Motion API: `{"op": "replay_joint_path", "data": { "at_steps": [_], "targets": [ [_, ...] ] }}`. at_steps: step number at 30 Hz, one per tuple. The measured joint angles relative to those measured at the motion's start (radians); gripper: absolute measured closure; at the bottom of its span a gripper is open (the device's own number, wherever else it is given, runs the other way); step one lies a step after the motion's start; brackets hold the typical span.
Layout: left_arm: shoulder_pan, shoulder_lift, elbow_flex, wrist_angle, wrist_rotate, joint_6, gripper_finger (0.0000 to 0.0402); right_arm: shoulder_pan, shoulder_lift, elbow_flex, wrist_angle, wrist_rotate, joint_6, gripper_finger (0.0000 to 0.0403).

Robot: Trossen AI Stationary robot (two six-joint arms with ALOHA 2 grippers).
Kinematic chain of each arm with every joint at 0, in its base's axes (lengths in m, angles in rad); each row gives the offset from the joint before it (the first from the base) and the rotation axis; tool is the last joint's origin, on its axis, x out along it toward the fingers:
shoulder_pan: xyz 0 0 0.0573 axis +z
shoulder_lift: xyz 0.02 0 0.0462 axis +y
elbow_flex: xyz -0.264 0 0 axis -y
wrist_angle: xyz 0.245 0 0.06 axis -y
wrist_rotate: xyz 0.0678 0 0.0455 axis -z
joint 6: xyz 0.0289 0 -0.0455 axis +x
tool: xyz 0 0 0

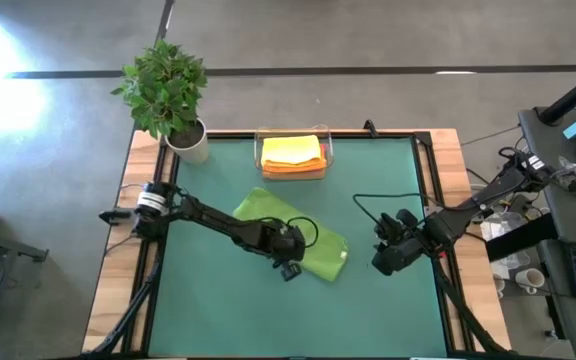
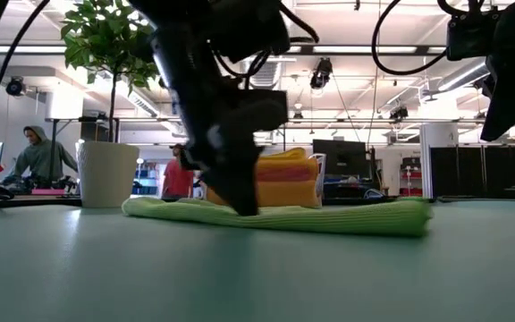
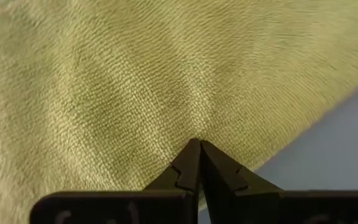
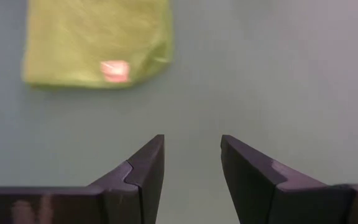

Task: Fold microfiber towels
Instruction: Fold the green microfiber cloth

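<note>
The left gripper (image 1: 289, 268) is closed, its tips pressed down onto the green towel (image 1: 298, 232) near the near edge of the cloth; no fold of cloth shows between the fingers. The towel is folded into a long flat strip that lies at a slant in the middle of the green mat (image 1: 208, 310), with a small pink label (image 4: 114, 70) near one end. The right gripper (image 1: 386, 262) hovers just beside that end, its fingers apart and holding nothing. Behind the towel, the folded yellow and orange towels (image 1: 292, 152) are stacked in a clear tray (image 1: 328, 150) at the far edge. The mat is bare on the near side.
</note>
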Motion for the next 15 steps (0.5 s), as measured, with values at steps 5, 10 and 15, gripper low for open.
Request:
{"op": "replay_joint_path", "data": {
  "at_steps": [5,10,15],
  "targets": [
    [0.0,-0.036,0.001,-0.196,0.049,0.044,0.0401,0.0,0.0,0.0,0.003,0.001,0.005,0.0255],
    [0.0,-0.094,-0.009,-0.42,0.085,0.12,0.0401,0.0,0.0,0.0,0.008,0.036,0.004,0.0255],
    [-0.001,-0.152,-0.013,-0.623,0.099,0.137,0.0402,0.0,0.0,0.0,0.025,0.064,0.002,0.0255]
  ]
}}
